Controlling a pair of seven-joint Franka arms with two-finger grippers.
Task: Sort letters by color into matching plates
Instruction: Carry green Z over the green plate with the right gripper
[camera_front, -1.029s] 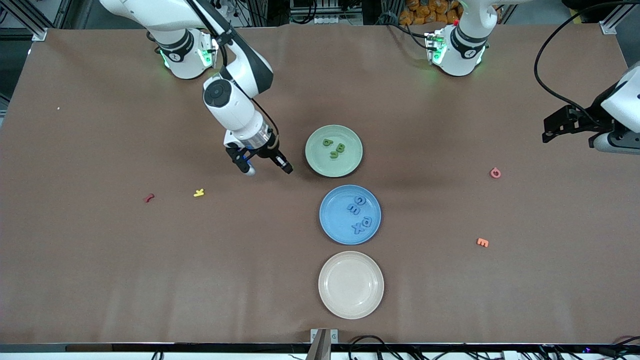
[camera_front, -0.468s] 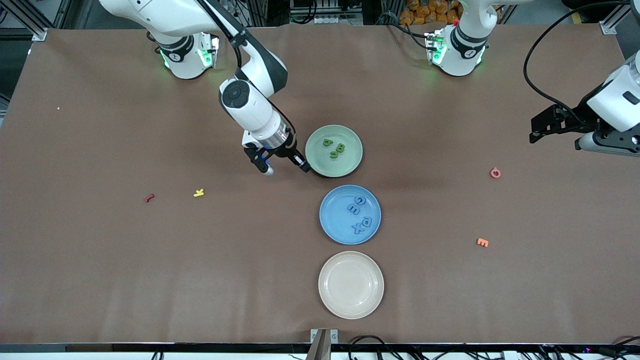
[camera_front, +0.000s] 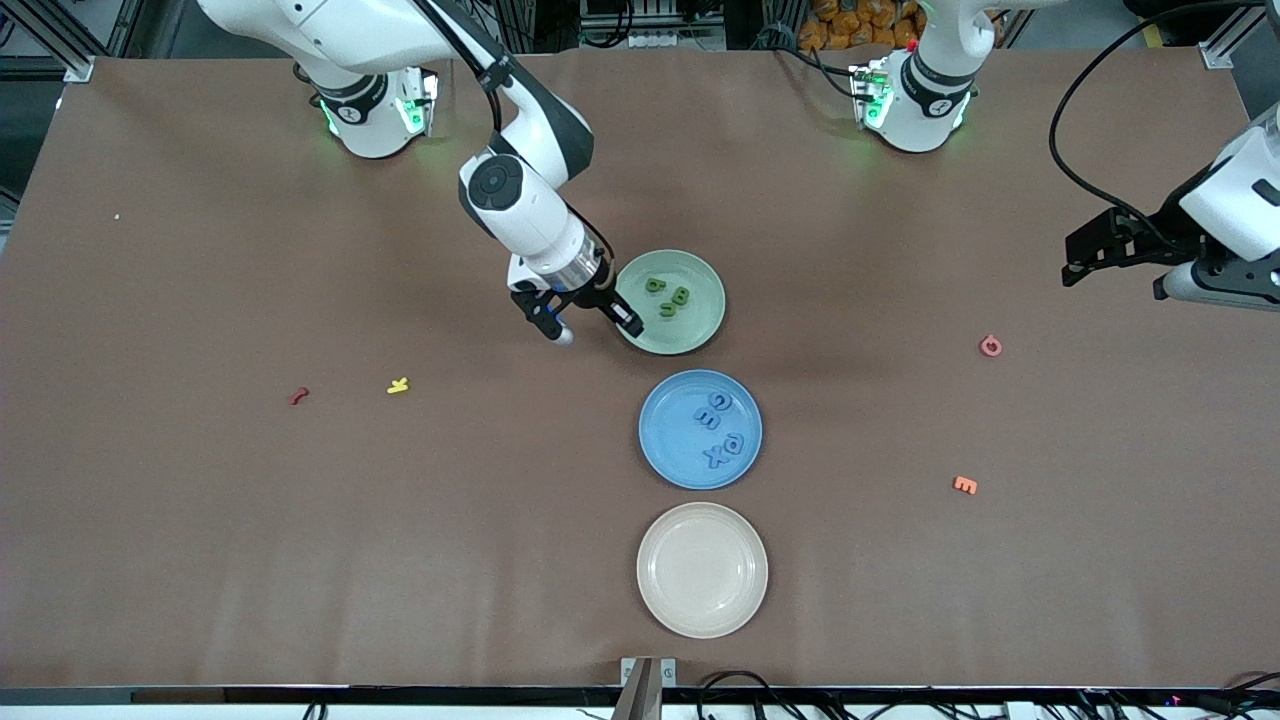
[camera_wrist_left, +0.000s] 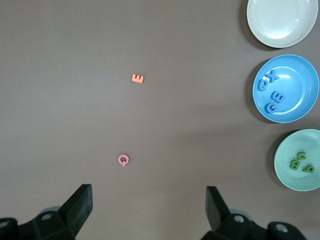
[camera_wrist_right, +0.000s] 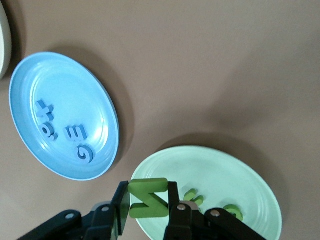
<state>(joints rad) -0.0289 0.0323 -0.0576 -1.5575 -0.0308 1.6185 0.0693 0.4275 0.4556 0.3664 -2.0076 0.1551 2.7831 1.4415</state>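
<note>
My right gripper (camera_front: 590, 320) hangs over the rim of the pale green plate (camera_front: 692, 328) on the side toward the right arm's end, shut on a dark green letter Z (camera_wrist_right: 149, 199). The same gripper (camera_wrist_right: 148, 204) shows in the right wrist view above that plate (camera_wrist_right: 225, 170). Three green letters (camera_front: 678, 297) lie in the plate. The blue plate (camera_front: 668, 440), nearer the front camera, holds several blue letters (camera_front: 716, 420). My left gripper (camera_front: 1076, 262) waits in the air, open and empty, over the left arm's end of the table; its jaws (camera_wrist_left: 149, 210) stand wide apart.
A beige plate (camera_front: 702, 600) sits nearest the front camera. Loose letters lie on the brown table: a yellow one (camera_front: 398, 385) and a dark red one (camera_front: 297, 396) toward the right arm's end, a pink Q (camera_front: 990, 346) and an orange E (camera_front: 965, 485) toward the left arm's end.
The right gripper has carried the green Z sideways from bare table to over the green plate's rim. The left arm shifted only slightly.
</note>
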